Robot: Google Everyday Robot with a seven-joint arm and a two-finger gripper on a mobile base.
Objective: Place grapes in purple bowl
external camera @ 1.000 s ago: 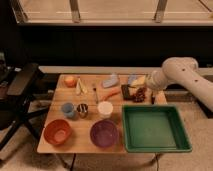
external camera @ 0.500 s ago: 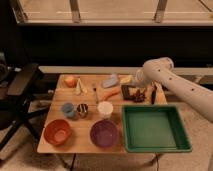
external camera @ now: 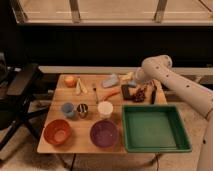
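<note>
The grapes (external camera: 141,93), a dark reddish cluster, lie at the back right of the wooden table (external camera: 79,135), between a flat black object (external camera: 127,91) and a black utensil (external camera: 154,93). The purple bowl (external camera: 104,133) stands at the front middle of the table, with nothing in it. My gripper (external camera: 132,82) hangs from the white arm (external camera: 165,75) that reaches in from the right. It is over the back of the table, just up and left of the grapes and above the black object.
A green tray (external camera: 155,128) fills the front right. An orange bowl (external camera: 57,132) sits front left. A blue cup (external camera: 67,109), a can (external camera: 82,110) and a white cup (external camera: 105,108) stand mid-table. A carrot (external camera: 111,94) and an orange fruit (external camera: 70,81) lie at the back. A black chair (external camera: 20,95) stands left.
The arm has moved a little leftward over the back of the table, lowering the gripper slightly near the black object and the grapes. The objects have not moved.
</note>
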